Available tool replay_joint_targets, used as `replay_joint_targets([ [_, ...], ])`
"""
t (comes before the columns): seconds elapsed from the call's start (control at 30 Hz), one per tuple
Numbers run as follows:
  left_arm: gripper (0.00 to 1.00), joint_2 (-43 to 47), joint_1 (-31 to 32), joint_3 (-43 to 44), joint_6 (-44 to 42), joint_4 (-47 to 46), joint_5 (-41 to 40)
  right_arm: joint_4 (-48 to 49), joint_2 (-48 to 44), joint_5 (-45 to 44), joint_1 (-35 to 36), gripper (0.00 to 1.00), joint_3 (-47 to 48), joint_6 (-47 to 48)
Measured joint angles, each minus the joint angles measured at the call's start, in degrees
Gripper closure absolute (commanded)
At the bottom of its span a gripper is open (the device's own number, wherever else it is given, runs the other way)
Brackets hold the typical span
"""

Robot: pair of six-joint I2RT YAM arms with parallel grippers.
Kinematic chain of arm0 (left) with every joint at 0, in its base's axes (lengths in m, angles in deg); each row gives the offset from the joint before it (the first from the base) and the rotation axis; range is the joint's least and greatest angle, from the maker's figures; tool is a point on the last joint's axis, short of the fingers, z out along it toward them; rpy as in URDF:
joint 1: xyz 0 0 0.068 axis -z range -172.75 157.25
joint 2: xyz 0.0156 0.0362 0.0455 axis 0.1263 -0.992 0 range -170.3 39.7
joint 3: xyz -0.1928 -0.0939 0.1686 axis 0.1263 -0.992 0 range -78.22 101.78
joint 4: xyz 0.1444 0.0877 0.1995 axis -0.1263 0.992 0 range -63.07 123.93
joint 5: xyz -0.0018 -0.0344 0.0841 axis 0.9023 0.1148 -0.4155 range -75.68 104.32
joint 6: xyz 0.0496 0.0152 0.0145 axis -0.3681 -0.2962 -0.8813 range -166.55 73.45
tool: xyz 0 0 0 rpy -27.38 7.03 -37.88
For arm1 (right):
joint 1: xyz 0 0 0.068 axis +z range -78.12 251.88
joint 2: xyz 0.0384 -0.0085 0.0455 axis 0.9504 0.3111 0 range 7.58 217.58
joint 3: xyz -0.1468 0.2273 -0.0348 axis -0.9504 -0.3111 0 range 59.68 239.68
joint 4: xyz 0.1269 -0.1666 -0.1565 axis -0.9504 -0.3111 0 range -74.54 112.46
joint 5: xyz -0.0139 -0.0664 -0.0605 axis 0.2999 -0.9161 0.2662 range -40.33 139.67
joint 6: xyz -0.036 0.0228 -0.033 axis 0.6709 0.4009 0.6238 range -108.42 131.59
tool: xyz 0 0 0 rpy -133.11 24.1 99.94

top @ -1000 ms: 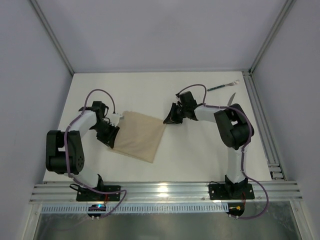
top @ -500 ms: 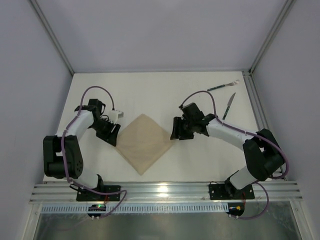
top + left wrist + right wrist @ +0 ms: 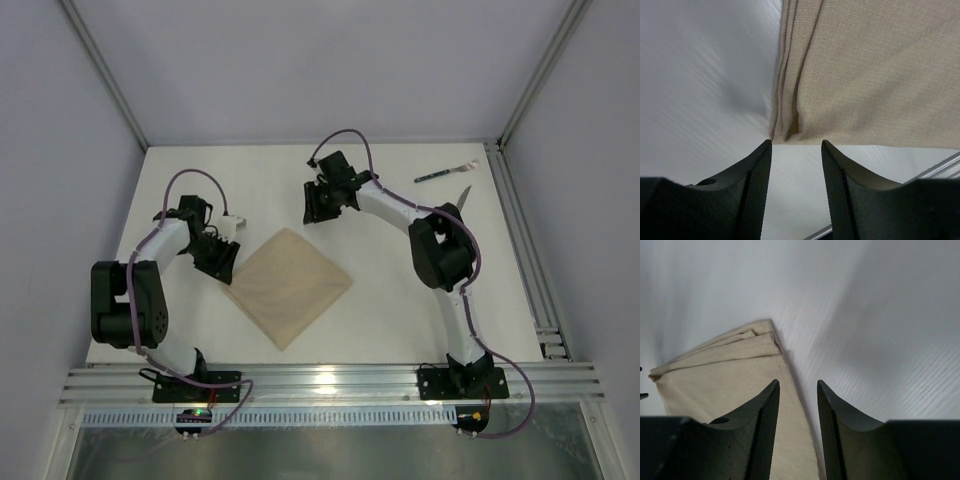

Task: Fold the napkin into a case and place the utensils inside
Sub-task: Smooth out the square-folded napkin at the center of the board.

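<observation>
Soft beige-tan square cloth napkin (image 3: pixel 287 287): lies flat on the white counter (image 3: pixel 250 180), folded into a smaller square of several layers. Its corners point far, near, left and right (a diamond in the top view). It sits slightly left of centre, in the near half of the counter.

The left fingers (image 3: pixel 755 190) are black with ridged inner pads. They stand apart with only bare counter in the gap, so nothing is gripped. Their tips are low at the napkin's left corner, just short of it, where the wrist view shows the stacked fold edges. Whether a tip touches the cloth, I cannot tell.

The right fingers (image 3: pixel 760 430) are likewise apart and empty. They hang over bare counter beyond the napkin's far corner, apart from the cloth. The wrist view looks down on one layered corner of the napkin.

Utensils: a slim fork (image 3: pixel 445 173) with a dark green handle and silver tines lies at the far right of the counter. A silver-bladed knife (image 3: pixel 464 192) lies just nearer than the fork. Only its blade end shows, the rest being hidden behind the right arm. Both are well apart from the napkin.
</observation>
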Motion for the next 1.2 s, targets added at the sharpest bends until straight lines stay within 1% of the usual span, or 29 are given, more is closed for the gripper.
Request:
replay_joint_targets([
  [0.03, 0.53, -0.55, 0.00, 0.00, 0.04, -0.48, -0.26, -0.48, 2.29, 0.52, 0.07, 0.58, 1.44, 0.15],
  [0.13, 0.53, -2.01, 0.00, -0.04, 0.22, -2.08, -0.68, -2.38, 8.94, 2.21, 0.44, 0.57, 5.57, 0.42],
  [0.2, 0.55, -2.58, 0.00, -0.07, 0.31, -2.89, -0.79, -2.71, 10.97, 3.56, 0.87, 0.57, 6.88, 0.37],
  [0.27, 0.57, -2.95, 0.00, -0.07, 0.44, -3.50, -0.83, -2.73, 11.21, 3.98, 1.27, 0.57, 7.82, 0.33],
  [0.3, 0.61, -3.15, 0.00, -0.09, 0.46, -3.80, -0.83, -2.71, 11.26, 4.20, 1.46, 0.57, 7.96, 0.33],
  [0.37, 0.64, -3.63, 0.00, -0.09, 0.52, -4.33, -0.87, -2.73, 11.52, 4.74, 1.79, 0.57, 7.98, 0.20],
  [0.47, 0.71, -4.02, 0.00, -0.37, 0.63, -4.85, -0.85, -2.29, 12.02, 5.90, 2.19, 0.58, 7.98, -0.24],
  [0.5, 0.76, -4.07, 0.00, -0.52, 0.68, -5.07, -0.83, -2.32, 12.02, 6.25, 2.36, 0.61, 7.98, -0.42],
  [0.57, 0.79, -4.07, 0.00, -0.79, 0.94, -5.33, -0.72, -2.25, 12.20, 6.40, 2.43, 0.68, 7.98, -0.72],
  [0.6, 0.83, -4.07, 0.00, -0.83, 1.05, -5.40, -0.68, -2.21, 12.37, 6.60, 2.45, 0.76, 7.98, -0.87],
  [0.67, 0.88, -4.07, 0.00, -0.83, 1.27, -5.51, -0.63, -2.10, 12.66, 6.69, 2.47, 0.85, 7.98, -1.09],
  [0.7, 0.94, -4.07, 0.00, -0.83, 1.31, -5.57, -0.63, -1.99, 12.76, 6.82, 2.45, 0.93, 7.98, -1.33],
  [0.73, 0.96, -4.07, 0.00, -0.83, 1.42, -5.62, -0.63, -1.97, 12.85, 6.78, 2.45, 0.96, 8.00, -1.36],
  [0.8, 1.00, -4.07, 0.00, -0.85, 1.36, -5.62, -0.57, -1.95, 12.87, 6.75, 2.45, 0.96, 8.02, -1.68],
  [1.0, 1.00, -3.50, 0.00, -1.22, 1.25, -5.60, -0.57, -1.84, 12.85, 6.54, 2.51, 0.96, 8.04, -1.81],
  [1.2, 1.00, -2.05, 0.00, -1.27, 1.25, -5.05, -0.15, -1.88, 11.78, 4.39, 3.72, 0.96, 8.04, -1.68],
])
